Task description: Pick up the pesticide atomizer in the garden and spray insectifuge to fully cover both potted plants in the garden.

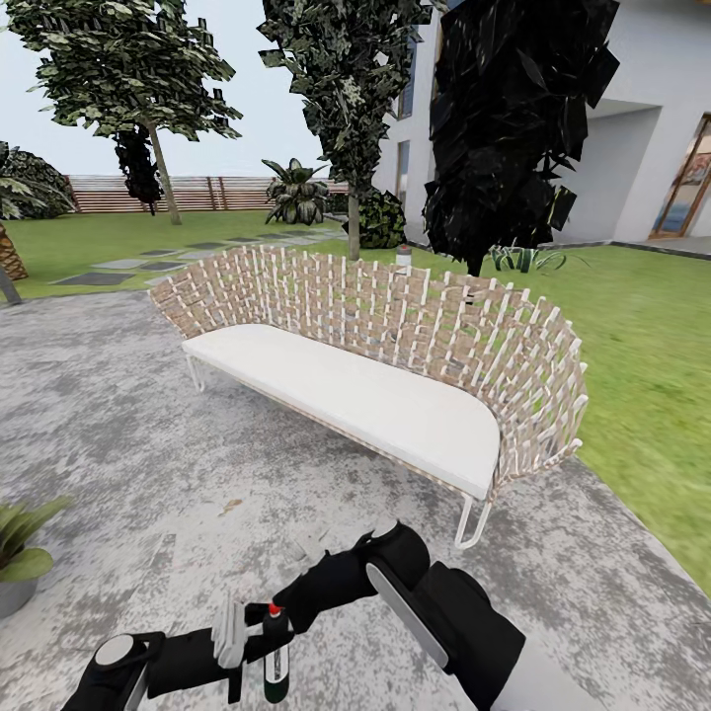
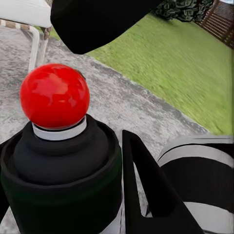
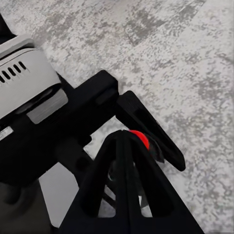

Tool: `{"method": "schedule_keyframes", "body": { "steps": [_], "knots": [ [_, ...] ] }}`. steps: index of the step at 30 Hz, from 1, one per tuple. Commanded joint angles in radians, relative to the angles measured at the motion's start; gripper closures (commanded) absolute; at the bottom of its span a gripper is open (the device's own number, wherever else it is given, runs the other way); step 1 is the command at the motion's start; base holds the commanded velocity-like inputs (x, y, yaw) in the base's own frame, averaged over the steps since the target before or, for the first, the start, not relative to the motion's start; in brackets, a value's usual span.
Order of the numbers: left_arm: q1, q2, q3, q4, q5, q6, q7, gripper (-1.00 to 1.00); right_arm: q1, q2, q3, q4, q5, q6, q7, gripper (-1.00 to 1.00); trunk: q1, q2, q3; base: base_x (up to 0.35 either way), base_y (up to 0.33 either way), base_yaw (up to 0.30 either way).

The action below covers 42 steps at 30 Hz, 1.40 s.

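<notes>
Low in the head view, the pesticide atomizer, a dark green bottle with a white label and red spray head, stands upright in my left gripper, which is shut around its body. In the left wrist view the red head tops the black neck, with one finger beside it. My right gripper is shut, its tips just beside the red head. One potted plant in a grey pot stands at the left edge on the garden's stone patio.
A white-cushioned wicker sofa stands straight ahead on the patio. Lawn lies to the right and beyond, with trees, a wooden fence and a white house behind. A small pale bottle-like thing shows above the sofa back.
</notes>
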Motion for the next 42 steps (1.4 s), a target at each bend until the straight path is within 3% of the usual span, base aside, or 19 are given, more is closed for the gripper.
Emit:
{"method": "schedule_keyframes", "body": {
  "steps": [1,12,21,23,26,27,30,33,34,36,38,41,42],
  "knots": [
    [0.0,0.0,0.0,-0.002,0.0,-0.001,0.0,1.0,0.0,0.0,0.0,0.001,0.0,0.0,-0.001,1.0,0.0,0.0,0.0,0.0,0.0,0.0],
    [0.0,0.0,0.0,-0.013,0.0,-0.002,-0.033,1.0,0.0,0.0,0.0,0.002,-0.002,0.0,-0.025,1.0,0.0,0.0,0.0,0.0,0.0,0.0],
    [0.0,0.001,0.005,0.006,-0.003,0.001,-0.009,1.0,0.0,-0.002,-0.001,-0.014,0.004,-0.013,-0.026,1.0,0.0,0.0,0.0,0.0,0.0,0.0],
    [0.0,0.008,0.02,0.015,-0.004,0.006,0.058,1.0,0.0,-0.008,-0.043,-0.022,0.004,-0.061,-0.053,1.0,0.0,0.0,0.0,0.0,0.0,0.0],
    [0.0,0.005,0.064,0.032,-0.005,0.017,0.164,1.0,0.0,-0.006,-0.092,-0.024,0.005,-0.082,-0.18,1.0,0.0,0.0,0.0,0.0,0.0,0.0],
    [0.0,0.003,0.082,0.036,-0.005,0.029,0.224,1.0,0.0,-0.008,-0.098,-0.025,0.005,-0.086,-0.261,-1.0,0.0,0.0,0.0,0.0,0.0,0.0],
    [0.0,-0.002,0.111,0.053,0.006,0.07,0.389,1.0,0.0,-0.01,-0.104,-0.027,0.003,-0.15,-0.439,-1.0,0.0,0.0,0.0,0.0,0.0,0.0],
    [0.001,-0.024,0.117,0.062,0.046,0.102,0.521,1.0,0.0,-0.009,-0.105,-0.033,0.003,-0.196,-0.499,-1.0,0.0,0.0,0.0,0.0,0.0,0.0],
    [0.001,-0.04,0.118,0.081,0.064,0.115,0.634,1.0,0.0,-0.008,-0.105,-0.043,0.003,-0.206,-0.513,-1.0,0.0,0.0,0.0,0.0,0.0,0.0],
    [0.002,-0.048,0.118,0.115,0.074,0.118,0.761,1.0,0.001,-0.008,-0.104,-0.054,0.003,-0.208,-0.521,-1.0,0.0,0.0,0.0,0.0,0.0,0.003],
    [0.008,-0.078,0.118,0.184,0.109,0.115,1.004,1.0,0.0,-0.003,-0.101,-0.066,0.001,-0.188,-0.564,-1.0,0.0,0.0,0.0,0.0,0.0,0.171],
    [0.01,-0.086,0.119,0.203,0.125,0.115,1.157,1.0,0.001,0.001,-0.089,-0.07,-0.001,-0.172,-0.67,-1.0,0.0,0.0,0.0,0.0,0.0,0.247],
    [0.01,-0.086,0.119,0.21,0.126,0.115,1.176,1.0,0.001,0.001,-0.087,-0.071,-0.003,-0.171,-0.699,-1.0,0.0,0.0,0.0,0.0,0.0,0.263]
  ]
}}
